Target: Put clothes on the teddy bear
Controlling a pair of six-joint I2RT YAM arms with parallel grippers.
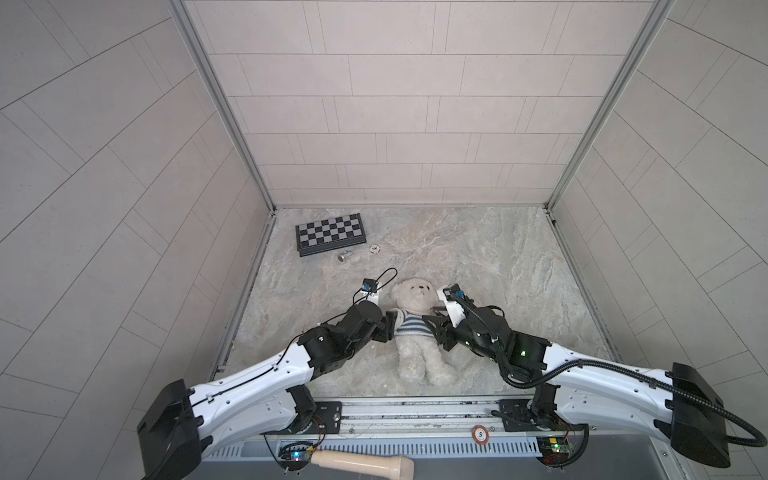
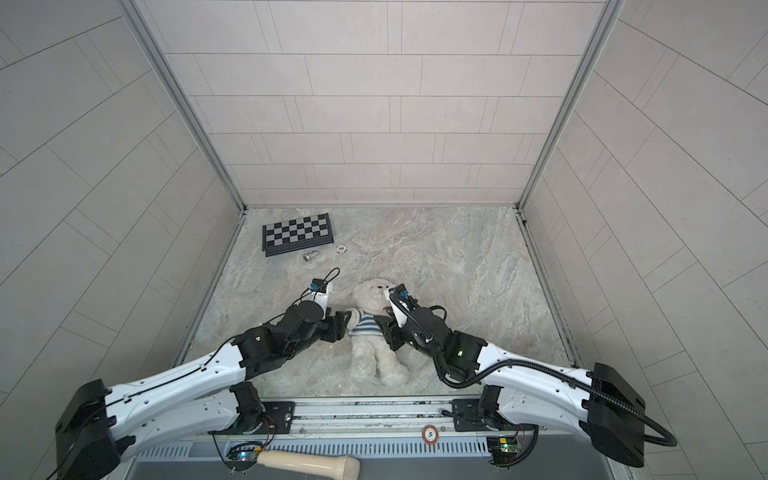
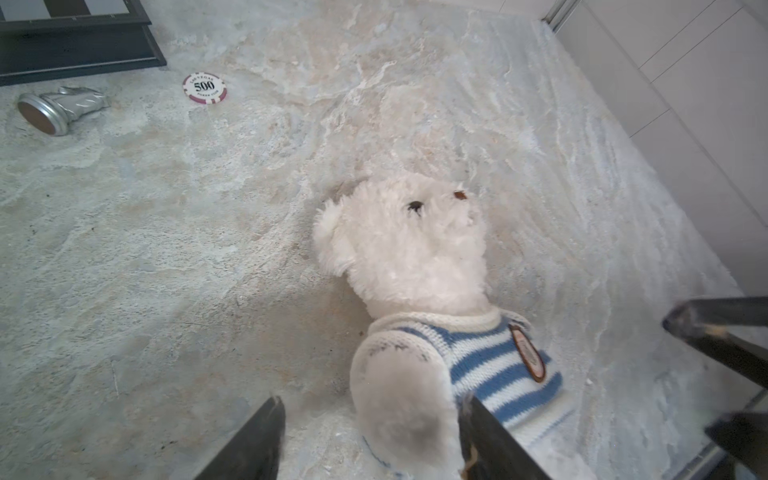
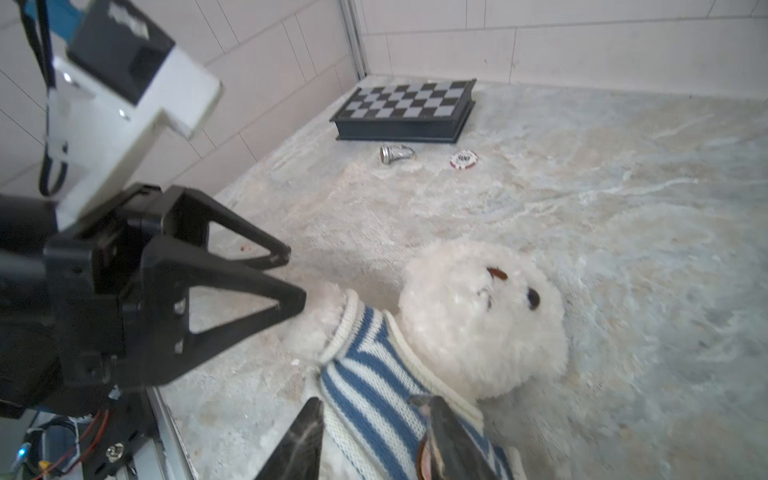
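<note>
The teddy bear [image 1: 415,293] lies face up on the surface [image 1: 498,270] between the two sets of fingers, with the striped shirt [image 3: 498,365] on its chest. The left fingers [image 3: 257,449] stand apart with one furry arm between them. The right fingers [image 4: 299,444] stand apart astride the knit on the opposite side. This looks like still seating the shirt, so keep each pair at the bear. The arm beyond the right fingers is hidden, so its sleeve cannot be checked.

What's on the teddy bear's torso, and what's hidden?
On the teddy bear: a blue-and-white striped shirt over the chest, one arm through a sleeve. The shirt's back lies underneath, unseen; the jaws of the right gripper hide the other arm.
</note>
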